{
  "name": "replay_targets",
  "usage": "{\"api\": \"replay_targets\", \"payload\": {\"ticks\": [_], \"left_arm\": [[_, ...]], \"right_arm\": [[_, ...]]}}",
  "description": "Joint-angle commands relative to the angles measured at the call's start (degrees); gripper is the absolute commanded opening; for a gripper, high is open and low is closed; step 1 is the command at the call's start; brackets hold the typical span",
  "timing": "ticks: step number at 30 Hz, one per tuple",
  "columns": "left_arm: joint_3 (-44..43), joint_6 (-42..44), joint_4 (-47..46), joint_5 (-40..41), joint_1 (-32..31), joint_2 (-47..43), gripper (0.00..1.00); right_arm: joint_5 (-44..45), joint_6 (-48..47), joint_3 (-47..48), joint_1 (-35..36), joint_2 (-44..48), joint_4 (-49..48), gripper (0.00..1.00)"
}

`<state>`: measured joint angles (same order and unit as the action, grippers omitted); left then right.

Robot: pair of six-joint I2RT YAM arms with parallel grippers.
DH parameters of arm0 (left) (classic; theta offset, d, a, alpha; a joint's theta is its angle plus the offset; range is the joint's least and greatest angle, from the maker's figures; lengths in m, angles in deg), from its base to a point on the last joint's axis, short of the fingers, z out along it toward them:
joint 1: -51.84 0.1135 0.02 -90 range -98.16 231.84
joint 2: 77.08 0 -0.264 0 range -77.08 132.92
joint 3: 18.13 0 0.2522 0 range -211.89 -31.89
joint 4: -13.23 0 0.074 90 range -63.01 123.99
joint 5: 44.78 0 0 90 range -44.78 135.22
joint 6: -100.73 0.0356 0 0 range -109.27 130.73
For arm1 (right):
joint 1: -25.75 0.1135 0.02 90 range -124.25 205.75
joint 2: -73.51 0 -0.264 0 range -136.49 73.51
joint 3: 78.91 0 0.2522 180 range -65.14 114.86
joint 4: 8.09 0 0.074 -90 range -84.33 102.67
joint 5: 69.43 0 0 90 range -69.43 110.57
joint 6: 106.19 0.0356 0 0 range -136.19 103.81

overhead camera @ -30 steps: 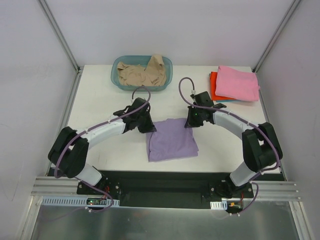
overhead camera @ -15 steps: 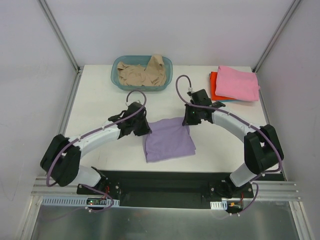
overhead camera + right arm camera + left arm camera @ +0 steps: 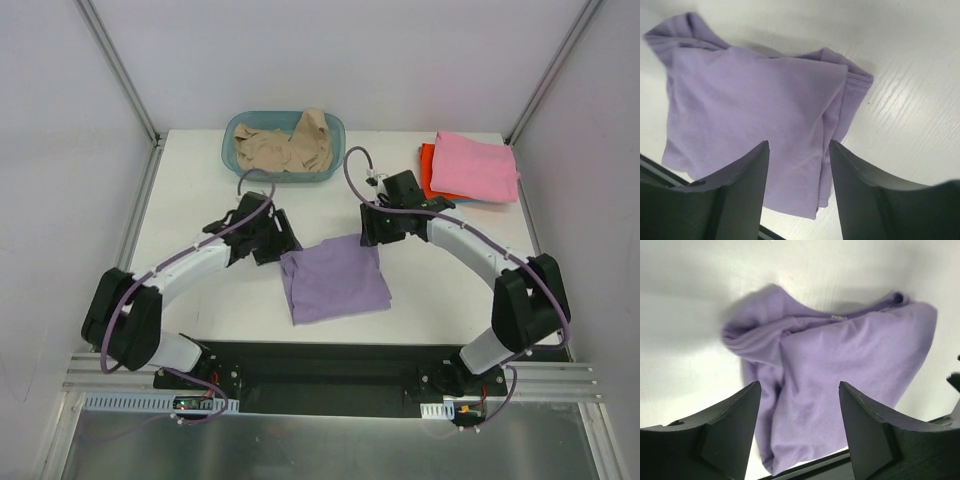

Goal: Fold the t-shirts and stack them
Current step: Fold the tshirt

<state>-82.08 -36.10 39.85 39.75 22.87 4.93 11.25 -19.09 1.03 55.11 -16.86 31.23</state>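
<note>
Left gripper (image 3: 800, 387) and right gripper (image 3: 799, 145) both gape, holding nothing, above the purple tee (image 3: 333, 283) by the table's (image 3: 190, 190) near edge. Its bunched far corners might flop open, I reckon.

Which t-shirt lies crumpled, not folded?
The beige t-shirt, bunched inside the teal basket. The purple t-shirt lies folded mid-table; the pink t-shirt sits folded on the orange-red t-shirt.

One lavender t-shirt (image 3: 335, 282), one pink t-shirt (image 3: 480, 166), one orange-red t-shirt (image 3: 428, 172), one beige t-shirt (image 3: 283, 146), one teal basket (image 3: 228, 157)
</note>
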Motion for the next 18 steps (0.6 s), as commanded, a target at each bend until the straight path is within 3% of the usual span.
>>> {"api": "replay_targets", "payload": {"ticks": [1, 8, 18], "left_arm": [[4.22, 2.00, -0.12, -2.69, 6.55, -7.92, 0.60], [8.62, 2.53, -5.47, -11.28, 13.59, -6.88, 0.45], [7.04, 0.60, -14.08, -21.59, 16.05, 8.14, 0.26]], "right_arm": [[-6.84, -9.31, 4.48, 3.05, 5.38, -1.48, 0.56], [-8.96, -7.13, 15.02, 12.55, -8.23, -3.15, 0.54], [-2.11, -1.86, 27.51, 20.55, -25.03, -2.62, 0.46]]}}
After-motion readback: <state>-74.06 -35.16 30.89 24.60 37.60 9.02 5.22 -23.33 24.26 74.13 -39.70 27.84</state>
